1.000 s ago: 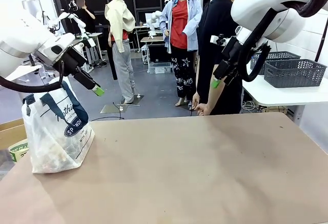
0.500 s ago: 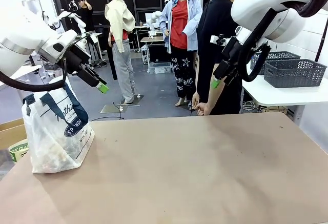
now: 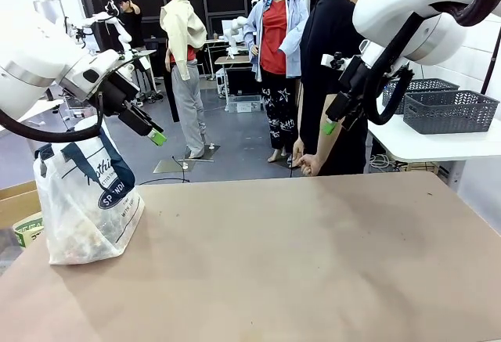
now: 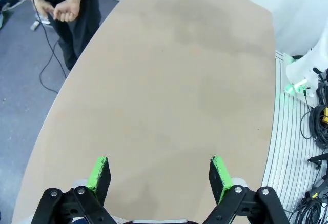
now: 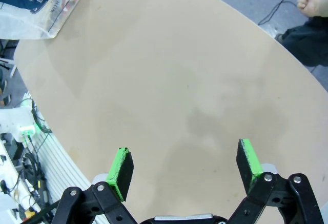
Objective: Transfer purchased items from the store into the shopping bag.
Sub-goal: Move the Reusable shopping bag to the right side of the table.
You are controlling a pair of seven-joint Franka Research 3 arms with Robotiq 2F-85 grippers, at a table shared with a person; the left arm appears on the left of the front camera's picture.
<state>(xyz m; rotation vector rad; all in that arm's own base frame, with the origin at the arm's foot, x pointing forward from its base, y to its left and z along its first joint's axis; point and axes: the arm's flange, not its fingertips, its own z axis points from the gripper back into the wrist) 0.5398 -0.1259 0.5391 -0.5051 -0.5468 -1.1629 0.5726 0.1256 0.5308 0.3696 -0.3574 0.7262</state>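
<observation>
A bare brown tabletop (image 3: 297,256) lies under both grippers. The shopping bag (image 3: 86,201) stands filled, just below the left gripper (image 4: 159,175), whose fingers are spread wide and empty; the right gripper (image 5: 187,170) likewise, well apart. Transfer looks finished.

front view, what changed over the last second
The left claw swung a little toward the middle of the table, above the shopping bag; its jaws stay open and empty. Nothing was taken hold of or let go. The right claw hangs raised and open as before, the bag stands where it was at the table's left edge, and the person's hand rests at the far side.
</observation>
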